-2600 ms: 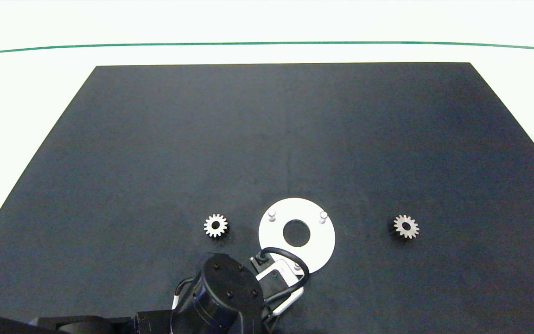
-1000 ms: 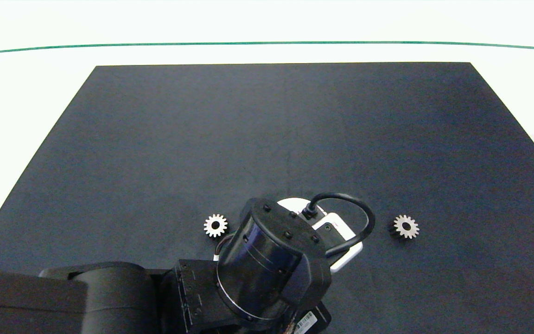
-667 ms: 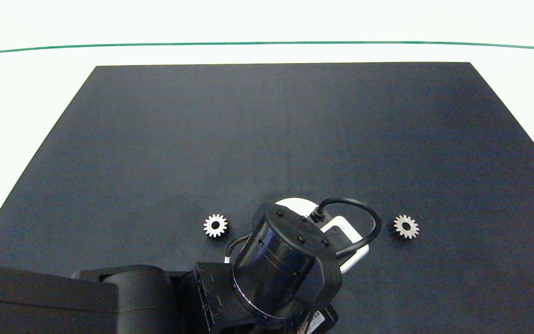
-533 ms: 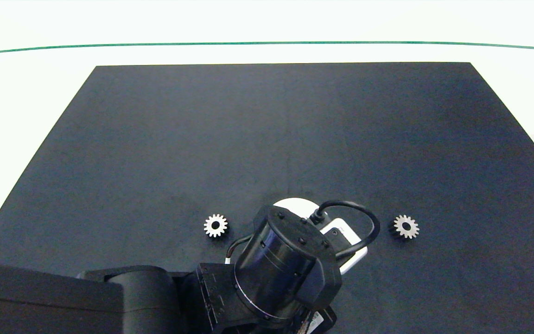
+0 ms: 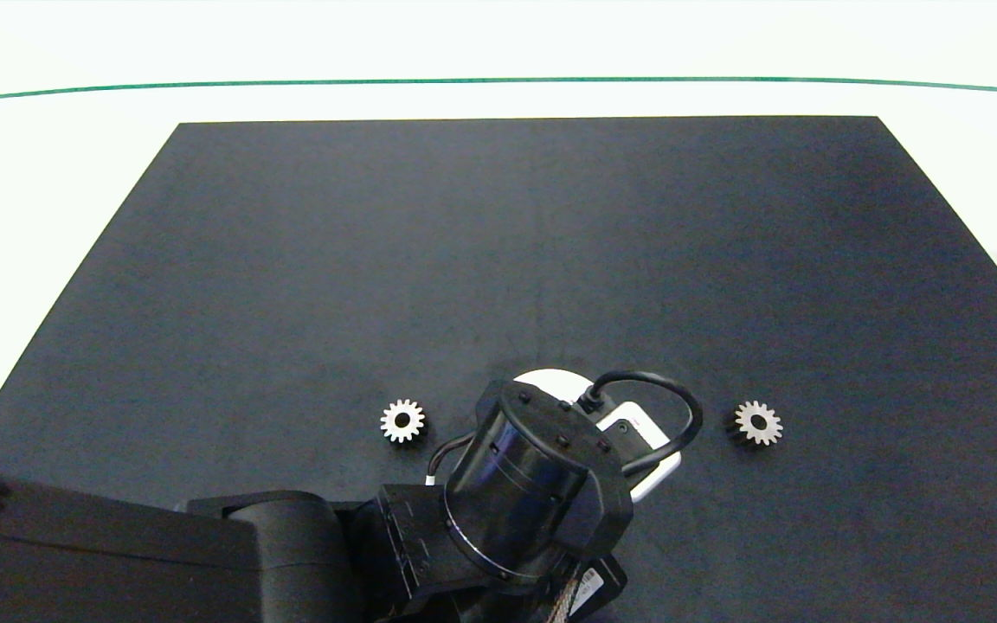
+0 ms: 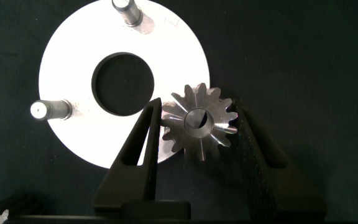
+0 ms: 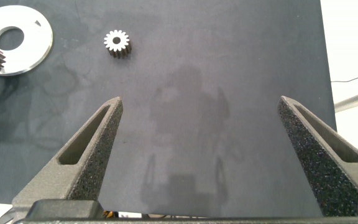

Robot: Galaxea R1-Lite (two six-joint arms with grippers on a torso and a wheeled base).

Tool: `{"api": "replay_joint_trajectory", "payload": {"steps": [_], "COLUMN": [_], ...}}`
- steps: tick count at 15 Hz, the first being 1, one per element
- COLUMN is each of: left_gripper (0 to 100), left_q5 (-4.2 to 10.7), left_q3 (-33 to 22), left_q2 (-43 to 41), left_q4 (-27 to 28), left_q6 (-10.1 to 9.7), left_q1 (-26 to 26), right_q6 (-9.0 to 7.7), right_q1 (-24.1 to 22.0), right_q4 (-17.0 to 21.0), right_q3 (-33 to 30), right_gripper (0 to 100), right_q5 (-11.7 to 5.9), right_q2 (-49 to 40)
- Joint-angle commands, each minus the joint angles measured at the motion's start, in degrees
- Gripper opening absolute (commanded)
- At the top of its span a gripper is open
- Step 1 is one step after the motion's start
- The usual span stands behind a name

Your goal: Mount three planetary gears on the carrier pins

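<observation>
Planetary gears: I count three; one (image 6: 198, 122) pinched in my left gripper (image 6: 199, 134) over the white disc's (image 6: 73, 74) rim, two loose on the black mat (image 5: 498, 251), one (image 5: 402, 421) left and one (image 5: 758, 423) right of the disc.
Carrier pins: two visible (image 6: 50, 109) (image 6: 127, 10), both bare.
Right gripper (image 7: 207, 140): fingers spread wide, hanging above bare mat.
</observation>
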Motion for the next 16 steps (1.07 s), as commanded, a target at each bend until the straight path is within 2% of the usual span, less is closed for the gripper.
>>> {"api": "replay_joint_trajectory", "payload": {"steps": [1, 16], "left_gripper": [22, 22], "left_q5": [0.17, 0.17], "left_q3": [0.1, 1.8], "left_q2": [-0.4, -2.3], "left_q4": [0.0, -0.1], "left_q6": [0.36, 0.53], "left_q1": [1.0, 1.1], "right_q6": [-0.04, -0.04], "right_q1": [0.0, 0.0], "right_q4": [0.1, 0.2], "right_q3": [0.0, 0.0], "right_gripper": [100, 100], "right_q5": [-0.01, -0.01], "right_q2": [0.1, 0.0]}}
